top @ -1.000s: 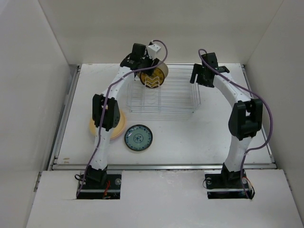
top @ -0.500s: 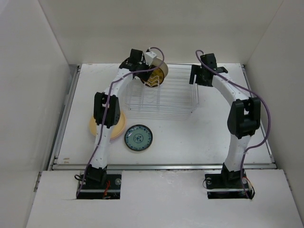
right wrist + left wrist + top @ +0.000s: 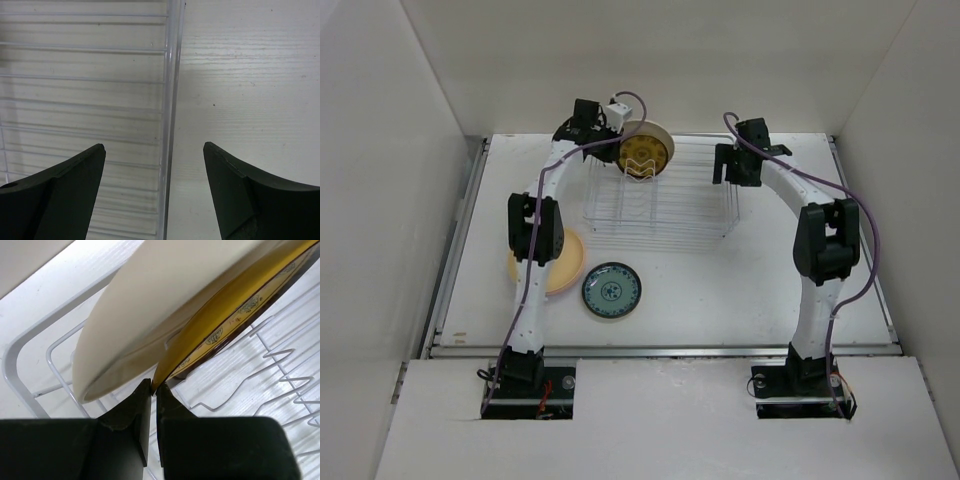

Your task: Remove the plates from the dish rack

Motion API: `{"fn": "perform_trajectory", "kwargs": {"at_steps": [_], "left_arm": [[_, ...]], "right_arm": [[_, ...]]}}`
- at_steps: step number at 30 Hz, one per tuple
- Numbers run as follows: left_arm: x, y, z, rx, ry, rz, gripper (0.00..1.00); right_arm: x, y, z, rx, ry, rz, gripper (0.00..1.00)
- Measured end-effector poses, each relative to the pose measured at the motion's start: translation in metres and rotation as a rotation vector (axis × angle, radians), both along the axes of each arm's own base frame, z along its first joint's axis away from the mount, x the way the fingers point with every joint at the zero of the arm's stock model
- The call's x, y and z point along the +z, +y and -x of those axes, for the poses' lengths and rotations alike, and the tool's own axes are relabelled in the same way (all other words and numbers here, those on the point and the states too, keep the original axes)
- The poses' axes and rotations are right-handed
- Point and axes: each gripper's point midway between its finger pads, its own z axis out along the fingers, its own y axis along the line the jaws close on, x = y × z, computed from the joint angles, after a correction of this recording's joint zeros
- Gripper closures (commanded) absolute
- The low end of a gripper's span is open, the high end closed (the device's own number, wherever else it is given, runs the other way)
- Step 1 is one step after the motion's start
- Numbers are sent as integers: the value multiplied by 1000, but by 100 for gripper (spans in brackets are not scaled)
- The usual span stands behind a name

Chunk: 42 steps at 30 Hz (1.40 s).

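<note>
An amber patterned plate (image 3: 645,153) stands on edge in the back left of the wire dish rack (image 3: 665,225), with a cream plate (image 3: 661,131) right behind it. In the left wrist view my left gripper (image 3: 154,386) is shut on the amber plate's (image 3: 220,320) rim, and the cream plate (image 3: 150,305) leans against its back. My right gripper (image 3: 154,146) hangs open over the rack's right side wire (image 3: 170,100), holding nothing; from above the right gripper (image 3: 725,172) sits at the rack's far right corner.
A teal-green patterned plate (image 3: 611,291) lies flat on the table in front of the rack. A tan plate (image 3: 565,265) lies to its left, partly under my left arm. White walls close in on the table at the back and both sides.
My left gripper has closed on the amber plate's rim and the left wrist has shifted left. The plate now faces the camera more fully. The right gripper has edged slightly left.
</note>
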Motion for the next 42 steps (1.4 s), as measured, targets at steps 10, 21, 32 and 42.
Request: {"fn": "perform_trajectory", "kwargs": {"at_steps": [10, 21, 32, 42], "left_arm": [[24, -1, 0, -30, -3, 86, 100], [47, 3, 20, -54, 17, 68, 100], [113, 7, 51, -101, -48, 56, 100], [113, 13, 129, -290, 126, 5, 100]], "right_arm": [[0, -4, -2, 9, -5, -5, 16], [5, -2, -10, 11, -39, -10, 16], [6, 0, -10, 2, -41, -32, 16], [13, -2, -15, -23, -64, -28, 16]]}}
